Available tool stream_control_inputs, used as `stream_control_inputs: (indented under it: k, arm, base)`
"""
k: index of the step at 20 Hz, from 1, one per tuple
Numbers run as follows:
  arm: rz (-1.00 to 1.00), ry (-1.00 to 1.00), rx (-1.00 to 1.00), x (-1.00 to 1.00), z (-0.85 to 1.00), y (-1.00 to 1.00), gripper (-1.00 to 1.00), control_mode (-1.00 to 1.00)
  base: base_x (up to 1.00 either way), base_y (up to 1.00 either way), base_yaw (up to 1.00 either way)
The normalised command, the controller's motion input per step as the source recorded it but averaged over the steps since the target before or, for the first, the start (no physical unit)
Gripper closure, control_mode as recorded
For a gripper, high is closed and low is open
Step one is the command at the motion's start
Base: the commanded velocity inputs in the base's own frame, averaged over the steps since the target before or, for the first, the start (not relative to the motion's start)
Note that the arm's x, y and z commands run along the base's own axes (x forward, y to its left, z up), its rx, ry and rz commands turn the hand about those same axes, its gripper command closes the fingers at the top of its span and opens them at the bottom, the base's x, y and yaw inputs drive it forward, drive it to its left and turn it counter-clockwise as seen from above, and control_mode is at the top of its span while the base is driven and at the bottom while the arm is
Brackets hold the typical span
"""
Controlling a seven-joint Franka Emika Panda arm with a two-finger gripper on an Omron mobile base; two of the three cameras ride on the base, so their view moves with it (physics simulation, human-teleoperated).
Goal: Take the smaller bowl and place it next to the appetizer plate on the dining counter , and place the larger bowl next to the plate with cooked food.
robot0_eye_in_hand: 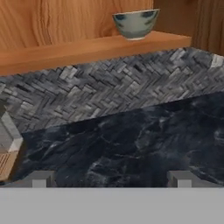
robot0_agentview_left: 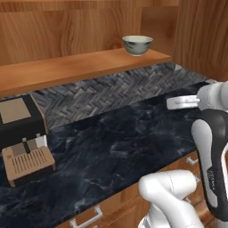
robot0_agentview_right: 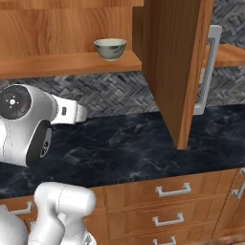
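The smaller bowl (robot0_agentview_left: 137, 44) (robot0_agentview_right: 110, 49) (robot0_eye_in_hand: 135, 22) stands upright near the right end of a wooden shelf (robot0_agentview_left: 67, 67) above the wall counter. It is cream-green inside, with a darker rim. My gripper (robot0_eye_in_hand: 111, 179) is open with nothing between its fingertips (robot0_eye_in_hand: 41, 179). It hovers over the black marbled counter (robot0_agentview_left: 111, 142), well below and in front of the bowl. In the base views my white hand (robot0_agentview_left: 182, 102) (robot0_agentview_right: 67, 112) points toward the tiled back wall.
A black and tan appliance (robot0_agentview_left: 18, 116) with a wooden tray (robot0_agentview_left: 29, 164) sits at the counter's left. To the right of the shelf an open wooden cabinet door (robot0_agentview_right: 172, 67) juts out over the counter. Drawers (robot0_agentview_right: 167, 191) run under the counter's front edge.
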Motion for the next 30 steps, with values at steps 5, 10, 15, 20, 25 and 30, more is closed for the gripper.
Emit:
stream_control_inputs:
  k: [5, 10, 15, 20, 25, 30]
  arm:
    - [-0.19, 0.16, 0.56, 0.03, 0.24, -0.11, -1.0, -1.0]
    - [-0.38, -0.06, 0.08, 0.01, 0.08, 0.29, -1.0, -1.0]
    - [-0.28, 0.0, 0.07, 0.0, 0.19, 0.19, -1.0, -1.0]
    - [-0.09, 0.03, 0.14, 0.02, 0.38, 0.0, -1.0, -1.0]
    - [-0.03, 0.05, 0.0, 0.26, 0.18, 0.0, -1.0, -1.0]
    - [0.0, 0.09, 0.04, 0.45, 0.06, -0.18, -1.0, -1.0]
  base:
    - [0.0, 0.0, 0.0]
    - [0.0, 0.0, 0.0]
    - [0.0, 0.0, 0.0]
    - [0.0, 0.0, 0.0]
    - [0.0, 0.0, 0.0]
    - [0.0, 0.0, 0.0]
